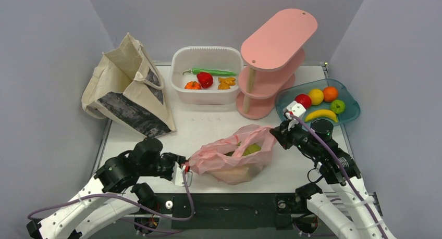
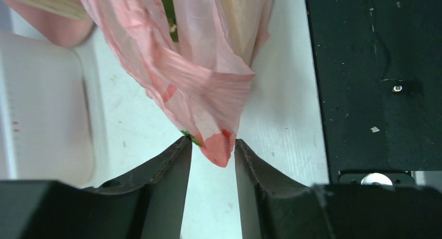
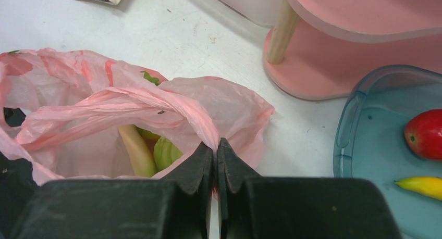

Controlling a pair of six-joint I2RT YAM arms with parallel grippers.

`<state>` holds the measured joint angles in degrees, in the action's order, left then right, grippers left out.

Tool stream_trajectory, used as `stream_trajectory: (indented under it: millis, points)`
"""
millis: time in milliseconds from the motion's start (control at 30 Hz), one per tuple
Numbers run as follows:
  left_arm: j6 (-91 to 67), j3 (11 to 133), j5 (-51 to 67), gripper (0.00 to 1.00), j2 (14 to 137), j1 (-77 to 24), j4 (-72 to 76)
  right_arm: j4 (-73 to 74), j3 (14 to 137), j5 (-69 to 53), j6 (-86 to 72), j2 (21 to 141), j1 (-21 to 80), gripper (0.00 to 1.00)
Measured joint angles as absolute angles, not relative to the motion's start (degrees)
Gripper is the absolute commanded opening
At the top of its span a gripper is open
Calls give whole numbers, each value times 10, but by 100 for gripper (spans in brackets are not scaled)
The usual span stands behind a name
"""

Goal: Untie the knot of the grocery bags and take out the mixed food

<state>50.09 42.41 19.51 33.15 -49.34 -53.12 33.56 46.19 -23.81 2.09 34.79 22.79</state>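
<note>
Your left fingers [image 2: 212, 142] stand a narrow way apart, and the red-printed bottom tip of the pink plastic bag [image 1: 234, 158] hangs down into the gap between them; the film brushes the fingertips but is not pinched flat. Your right fingers [image 3: 215, 145] are pressed together on the rim of that same bag, with a fold of pink film caught between the tips. The bag lies on the white worktop [image 1: 198, 124] near its front edge, stretched between your two arms, its mouth gaping toward the right wrist camera. Inside it you can see a round green vegetable [image 3: 166, 153] touching a long white radish [image 3: 136, 153].

The canvas tote [image 1: 130, 90] stands open at the back left, well apart from the pink bag. Behind the bag sits a white tub [image 1: 206, 54] holding a red pepper and a long green one, and just beside it is a pink tiered stand [image 1: 276, 41]. A blue tray [image 1: 352, 114] of fruit lies at the right, near your right arm
</note>
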Motion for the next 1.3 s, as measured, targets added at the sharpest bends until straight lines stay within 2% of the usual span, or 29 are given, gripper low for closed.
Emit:
stream_trajectory:
  millis: [67, 167, 267, 400, 500, 700, 900, 1200, 1300]
  points:
    - [508, 444, 202, 31, 322, -493, -541, 335, 469, -239, 17, 356, 222, 0]
    - [544, 447, 185, 43, 306, -493, -576, 329, 480, -254, 12, 370, 217, 0]
    - [554, 450, 149, 51, 296, -493, -599, 317, 484, -272, 9, 373, 214, 0]
    - [470, 529, 142, 56, 343, -492, -596, 310, 484, -289, 7, 373, 214, 0]
    - [393, 607, 162, 61, 403, -477, -530, 289, 484, -309, -20, 378, 214, 0]
    - [319, 666, 186, 62, 510, -463, -415, 218, 485, -343, -101, 405, 214, 0]
    - [213, 686, 274, 63, 631, -466, -340, 200, 485, -348, -131, 419, 215, 0]
    - [148, 652, 299, 63, 658, -545, -230, 202, 485, -349, -127, 405, 237, 0]
    - [130, 652, 285, 45, 668, -548, -198, 219, 485, -349, -108, 404, 241, 0]
